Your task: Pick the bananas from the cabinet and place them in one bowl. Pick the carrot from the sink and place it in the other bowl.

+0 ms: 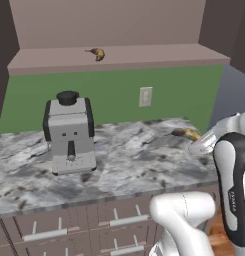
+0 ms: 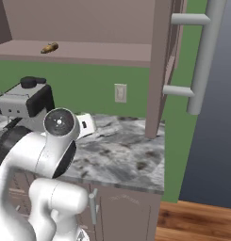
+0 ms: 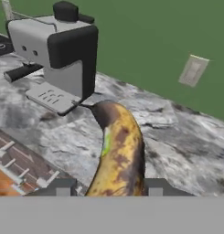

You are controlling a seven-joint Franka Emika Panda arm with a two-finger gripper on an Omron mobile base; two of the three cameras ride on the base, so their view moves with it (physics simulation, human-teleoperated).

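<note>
Two bananas show: beyond the marble counter [image 1: 124, 155] and the coffee machine [image 1: 69, 132] at its left, one [image 1: 97, 54] lies far back on the cabinet shelf [image 1: 119, 56], while the other banana [image 3: 119, 153] is pinched between the gripper [image 3: 109, 187] jaws above the counter's right end.

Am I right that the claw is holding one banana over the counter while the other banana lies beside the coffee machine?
Not quite. The claw does hold one banana over the counter, but the other banana lies on the cabinet shelf, above the coffee machine, not beside it. The left base view shows this.
</note>
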